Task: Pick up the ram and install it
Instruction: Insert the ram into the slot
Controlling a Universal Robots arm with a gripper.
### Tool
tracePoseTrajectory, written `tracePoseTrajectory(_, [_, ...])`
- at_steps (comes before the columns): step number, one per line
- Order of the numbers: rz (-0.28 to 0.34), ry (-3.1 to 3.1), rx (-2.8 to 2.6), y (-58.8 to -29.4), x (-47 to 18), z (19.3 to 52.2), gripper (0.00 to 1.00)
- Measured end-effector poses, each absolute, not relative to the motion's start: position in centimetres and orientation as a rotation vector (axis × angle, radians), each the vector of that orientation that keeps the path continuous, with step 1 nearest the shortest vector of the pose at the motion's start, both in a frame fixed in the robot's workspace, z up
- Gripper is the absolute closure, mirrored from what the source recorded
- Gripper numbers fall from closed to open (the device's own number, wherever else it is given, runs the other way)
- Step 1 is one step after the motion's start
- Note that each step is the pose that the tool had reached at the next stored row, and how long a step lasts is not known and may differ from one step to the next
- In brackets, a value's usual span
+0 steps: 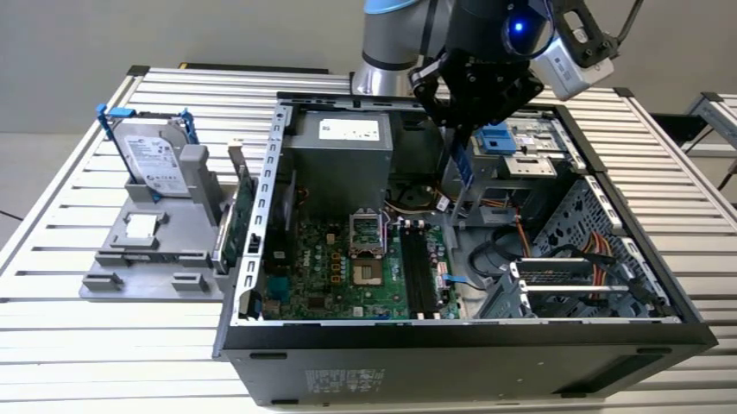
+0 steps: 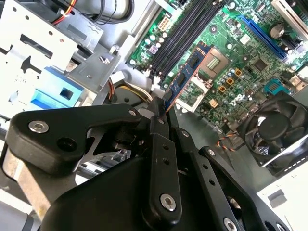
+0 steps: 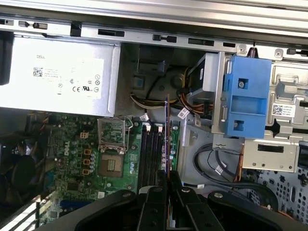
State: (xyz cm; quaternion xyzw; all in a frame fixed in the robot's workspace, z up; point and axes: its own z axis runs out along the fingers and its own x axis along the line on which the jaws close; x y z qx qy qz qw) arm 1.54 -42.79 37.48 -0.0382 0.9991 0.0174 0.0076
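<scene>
Pinched firmly in the gripper (image 1: 461, 129): the ram (image 1: 464, 172), clamped by one short end between black matte fingers (image 2: 159, 125) drawn in against its two flat faces; nothing else held. Hanging upright in the exterior view, lower end down inside the open case (image 1: 461, 354), above the motherboard (image 1: 334, 276); running alongside the long black memory slots (image 3: 151, 154) in the first wrist view, not seated in any.

Slim, flat, stiff strip; in the second wrist view a blue ram (image 2: 185, 74) carrying dark square chips and a thin orange edge; in the first wrist view a ram (image 3: 167, 139) turned edge-on, thin as a line.

Around it: glossy green motherboard studded with small parts; dull grey sheet-metal power supply (image 3: 57, 79); smooth blue plastic bracket (image 3: 245, 96); ribbed aluminium table (image 1: 69, 328) under the dark boxy steel case.
</scene>
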Motion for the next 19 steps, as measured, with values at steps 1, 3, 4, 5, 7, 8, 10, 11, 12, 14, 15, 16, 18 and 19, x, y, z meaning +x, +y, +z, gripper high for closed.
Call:
tracePoseTrajectory(1, [0.054, 3.124, -0.119, -42.79, 1.54, 37.43, 1.0])
tracePoseTrajectory(3, [0.055, 3.124, -0.119, -42.79, 1.59, 37.33, 1.0])
tracePoseTrajectory(4, [0.055, 3.124, -0.119, -42.79, 1.62, 37.28, 1.0])
tracePoseTrajectory(5, [0.055, 3.124, -0.119, -42.8, 1.65, 37.23, 1.0])
tracePoseTrajectory(7, [0.054, 3.124, -0.119, -42.82, 1.73, 37.13, 1.0])
tracePoseTrajectory(8, [0.054, 3.124, -0.119, -42.83, 1.76, 37.07, 1.0])
tracePoseTrajectory(10, [0.054, 3.124, -0.119, -42.84, 1.81, 36.96, 1.0])
tracePoseTrajectory(11, [0.054, 3.124, -0.119, -42.85, 1.83, 36.9, 1.0])
tracePoseTrajectory(12, [0.054, 3.124, -0.119, -42.85, 1.84, 36.85, 1.0])
tracePoseTrajectory(14, [0.054, 3.124, -0.118, -42.86, 1.86, 36.73, 1.0])
tracePoseTrajectory(15, [0.054, 3.124, -0.117, -42.86, 1.87, 36.67, 1.0])
tracePoseTrajectory(16, [0.054, 3.124, -0.115, -42.86, 1.87, 36.61, 1.0])
tracePoseTrajectory(18, [0.054, 3.124, -0.11, -42.87, 1.87, 36.5, 1.0])
tracePoseTrajectory(19, [0.054, 3.124, -0.107, -42.87, 1.87, 36.44, 1.0])
